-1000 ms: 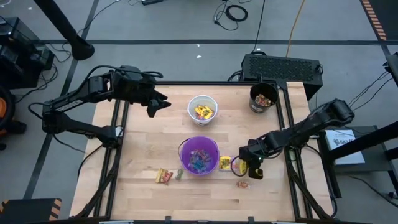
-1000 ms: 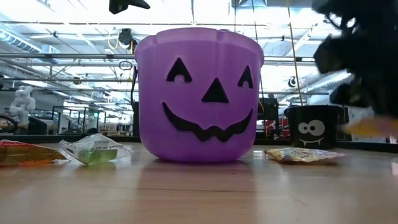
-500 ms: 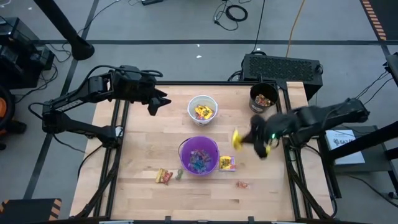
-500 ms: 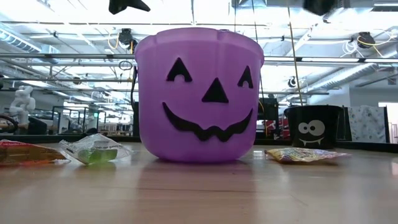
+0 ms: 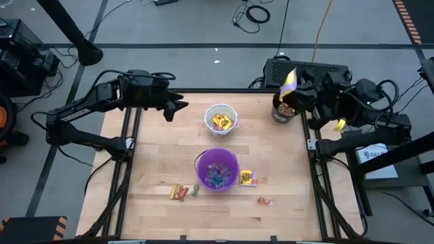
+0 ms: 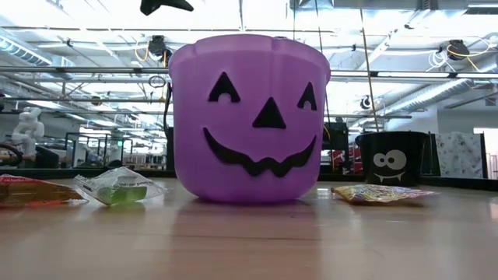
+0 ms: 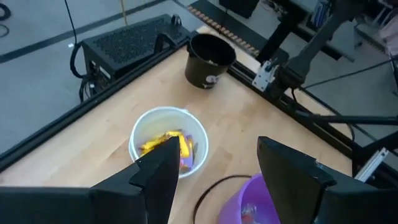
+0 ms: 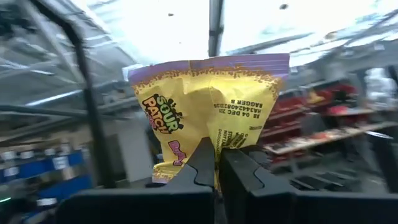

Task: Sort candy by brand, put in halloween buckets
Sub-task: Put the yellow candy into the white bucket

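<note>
Right gripper [image 5: 293, 87] has risen from the table's near right by the purple bucket [image 5: 217, 169], carrying a yellow packet [image 5: 289, 80] up over the black bucket [image 5: 286, 107].

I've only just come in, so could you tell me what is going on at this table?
The robot is sorting candy into three halloween buckets. The right gripper has its jaws shut on a yellow Sour Patch packet, held raised by the black bucket at the table's far right corner. The left gripper hangs open near the white bucket, holding nothing. The purple bucket sits mid-table, with a few loose candies on the wood beside it.
</note>
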